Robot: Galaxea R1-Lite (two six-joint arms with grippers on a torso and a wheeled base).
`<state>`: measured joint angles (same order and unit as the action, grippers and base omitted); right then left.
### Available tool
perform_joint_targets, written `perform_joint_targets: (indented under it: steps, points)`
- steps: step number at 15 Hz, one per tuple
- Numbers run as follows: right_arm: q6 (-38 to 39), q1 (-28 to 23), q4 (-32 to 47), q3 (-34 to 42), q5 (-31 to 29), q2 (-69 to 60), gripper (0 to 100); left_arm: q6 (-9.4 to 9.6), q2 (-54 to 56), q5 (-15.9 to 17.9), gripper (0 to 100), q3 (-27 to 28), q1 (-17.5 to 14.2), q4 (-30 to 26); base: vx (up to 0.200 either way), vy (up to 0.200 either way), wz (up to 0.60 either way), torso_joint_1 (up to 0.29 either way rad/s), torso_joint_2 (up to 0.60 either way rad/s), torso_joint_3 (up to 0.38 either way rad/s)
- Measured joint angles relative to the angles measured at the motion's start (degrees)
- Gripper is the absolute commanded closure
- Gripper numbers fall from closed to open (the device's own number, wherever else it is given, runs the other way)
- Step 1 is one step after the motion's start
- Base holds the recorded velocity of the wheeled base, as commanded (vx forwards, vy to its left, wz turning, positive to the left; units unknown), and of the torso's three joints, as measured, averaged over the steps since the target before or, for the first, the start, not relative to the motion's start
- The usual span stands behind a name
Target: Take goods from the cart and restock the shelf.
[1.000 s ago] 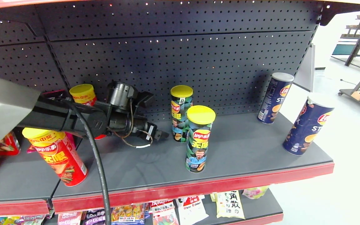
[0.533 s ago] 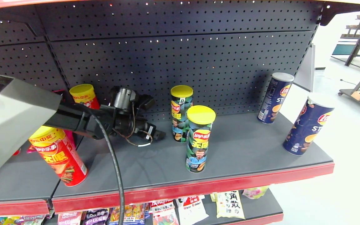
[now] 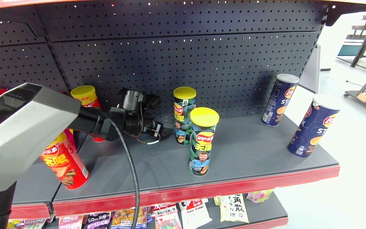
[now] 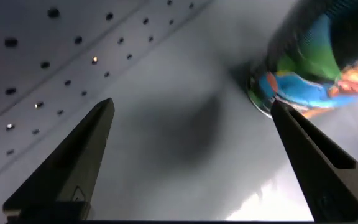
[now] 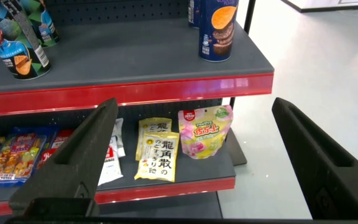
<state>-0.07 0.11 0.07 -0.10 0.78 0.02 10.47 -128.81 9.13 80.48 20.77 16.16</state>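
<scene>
Front red can [image 3: 64, 163] top hidden behind left arm [image 3: 24, 133], green can [image 4: 312, 74] blurred, cropped

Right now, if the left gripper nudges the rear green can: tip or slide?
Rear green can is tall on a narrow base: a high push likely tips it. Round tube, so once down it probably rolls along the shelf.

- Shelf board [image 3: 249, 143] under the left claw [image 3: 167, 132]: smooth, matt.
- Back panel [image 3: 202, 54] behind it: matt perforated metal.
- Can [image 3: 184, 116] beside it: glossy wrap, smooth plastic lid.
</scene>
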Motion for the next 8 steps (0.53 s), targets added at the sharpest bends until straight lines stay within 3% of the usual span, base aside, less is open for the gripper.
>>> perform_joint_targets:
  steps: [8]
  points:
    - [0.0,0.0,0.0,0.0,0.0,0.0,0,-0.16,-4.2,-0.7,0,4.3,0.0,2.7,0.000,0.000,0.00,0.000,0.00,0.000]
